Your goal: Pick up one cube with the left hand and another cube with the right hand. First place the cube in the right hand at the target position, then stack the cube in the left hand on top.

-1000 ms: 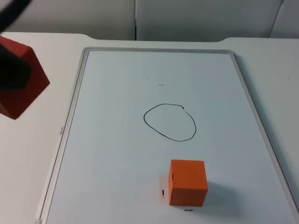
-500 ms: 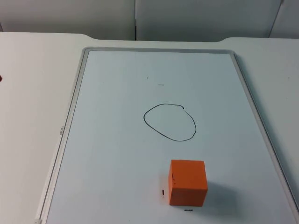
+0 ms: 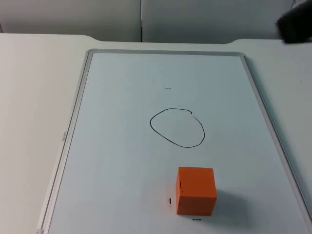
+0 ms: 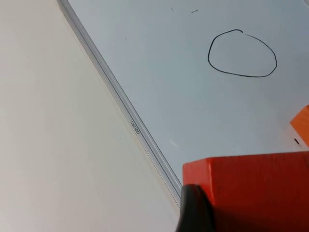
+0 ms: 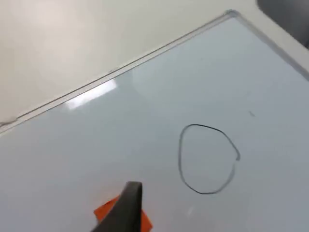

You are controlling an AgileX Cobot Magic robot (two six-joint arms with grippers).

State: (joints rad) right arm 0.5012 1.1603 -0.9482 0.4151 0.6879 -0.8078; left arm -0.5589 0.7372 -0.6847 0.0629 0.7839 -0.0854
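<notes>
Left wrist view: our left gripper (image 4: 193, 212) is clamped on a red cube (image 4: 251, 188). Right gripper (image 5: 126, 205): finger spacing unreadable. The orange cube (image 3: 195, 190) lies well below its fingertip, nearer than the drawn circle (image 3: 177, 127) on the whiteboard (image 3: 107, 146).

We see one orange cube (image 3: 195, 190) sitting on the whiteboard (image 3: 122, 161), near the drawn circle (image 3: 177, 127). The circle has nothing inside it, so a tool can come straight down there.
</notes>
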